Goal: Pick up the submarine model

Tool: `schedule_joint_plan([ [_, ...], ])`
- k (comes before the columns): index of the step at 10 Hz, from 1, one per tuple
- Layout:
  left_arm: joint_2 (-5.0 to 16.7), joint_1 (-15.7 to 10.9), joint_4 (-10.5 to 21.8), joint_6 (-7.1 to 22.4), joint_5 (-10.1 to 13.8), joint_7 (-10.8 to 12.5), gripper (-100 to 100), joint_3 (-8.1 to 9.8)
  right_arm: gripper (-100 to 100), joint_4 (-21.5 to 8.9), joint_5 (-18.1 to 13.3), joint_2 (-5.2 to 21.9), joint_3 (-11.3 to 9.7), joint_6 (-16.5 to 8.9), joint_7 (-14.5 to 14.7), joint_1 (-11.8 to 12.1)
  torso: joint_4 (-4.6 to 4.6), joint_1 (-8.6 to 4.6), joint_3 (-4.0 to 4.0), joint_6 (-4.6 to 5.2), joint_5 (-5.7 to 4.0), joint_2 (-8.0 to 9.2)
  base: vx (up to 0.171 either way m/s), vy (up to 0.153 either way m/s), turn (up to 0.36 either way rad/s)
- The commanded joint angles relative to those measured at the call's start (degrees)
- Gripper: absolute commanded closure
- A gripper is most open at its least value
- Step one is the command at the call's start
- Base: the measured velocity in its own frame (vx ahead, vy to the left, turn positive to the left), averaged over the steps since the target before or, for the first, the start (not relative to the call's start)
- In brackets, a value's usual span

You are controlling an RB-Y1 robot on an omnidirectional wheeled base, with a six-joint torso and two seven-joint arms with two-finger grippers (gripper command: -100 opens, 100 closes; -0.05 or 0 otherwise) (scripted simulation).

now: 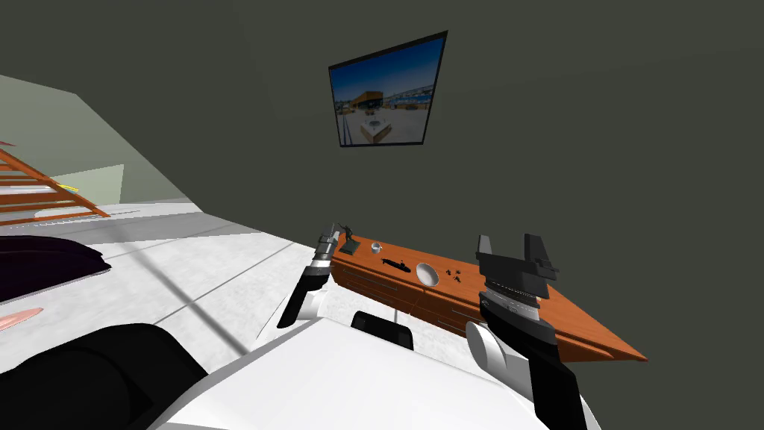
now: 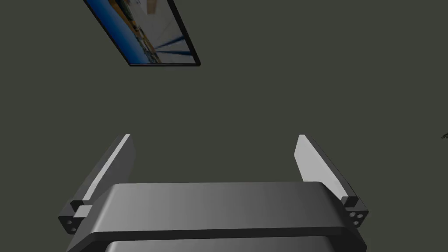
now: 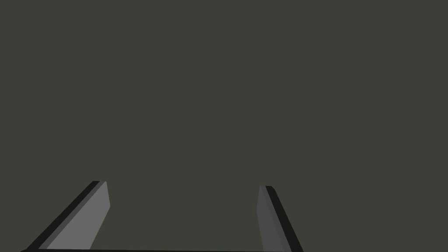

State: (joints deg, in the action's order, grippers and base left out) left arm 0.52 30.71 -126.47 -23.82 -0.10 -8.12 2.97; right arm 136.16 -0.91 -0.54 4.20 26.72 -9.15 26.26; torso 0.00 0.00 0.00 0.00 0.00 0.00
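Observation:
A small black submarine model (image 1: 396, 265) lies on the orange-brown sideboard (image 1: 522, 310) against the dark wall, between a white cup and a white bowl. My left gripper (image 1: 329, 237) is raised near the sideboard's left end, beside a dark figurine, and its fingers (image 2: 111, 162) stand open with nothing between them. To the right of the submarine and nearer to me, my right gripper (image 1: 509, 243) is held up over the sideboard, open and empty, with its fingers (image 3: 89, 214) pointing at the wall.
On the sideboard also stand a dark soldier figurine (image 1: 348, 237), a white cup (image 1: 376, 247), a white bowl (image 1: 427, 274) and several tiny dark pieces (image 1: 453, 275). A framed picture (image 1: 388, 91) hangs above. White floor lies to the left, with a dark cushion (image 1: 45, 261).

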Motion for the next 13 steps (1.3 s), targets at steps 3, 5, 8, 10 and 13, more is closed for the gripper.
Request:
schedule_joint_plan([
  [3,3.1,-3.0,4.8,2.8,-0.6,2.1,-100,-1.50,0,0.0,0.0,0.0,0.0,0.0,0.0,0.0,0.01,-0.01,0.04,0.02,0.00,0.07,-0.023,-0.003,-0.087],
  [5,4.2,-5.0,7.9,4.3,-0.7,3.1,-100,-2.07,0,0.0,0.0,0.0,0.0,0.0,0.0,0.0,0.02,0.00,0.04,0.01,0.00,0.07,-0.020,-0.005,-0.082],
  [8,5.8,-8.5,13.3,6.9,-0.6,4.9,-100,-2.76,0,0.0,0.0,0.0,0.0,0.0,0.0,0.0,0.00,-0.05,0.01,0.01,-0.01,0.02,-0.010,-0.014,-0.117],
  [10,6.3,-9.8,16.1,7.8,-0.5,5.5,-100,-2.94,0,0.0,0.0,0.0,0.0,0.0,0.0,0.0,0.00,-0.03,0.01,-0.01,-0.01,0.01,-0.005,-0.010,-0.051],
  [13,7.3,-12.7,20.5,9.7,-0.2,6.8,-100,-3.23,0,0.0,0.0,0.0,0.0,0.0,0.0,0.0,0.01,-0.04,0.02,-0.02,-0.01,0.03,-0.010,-0.014,-0.094],
])
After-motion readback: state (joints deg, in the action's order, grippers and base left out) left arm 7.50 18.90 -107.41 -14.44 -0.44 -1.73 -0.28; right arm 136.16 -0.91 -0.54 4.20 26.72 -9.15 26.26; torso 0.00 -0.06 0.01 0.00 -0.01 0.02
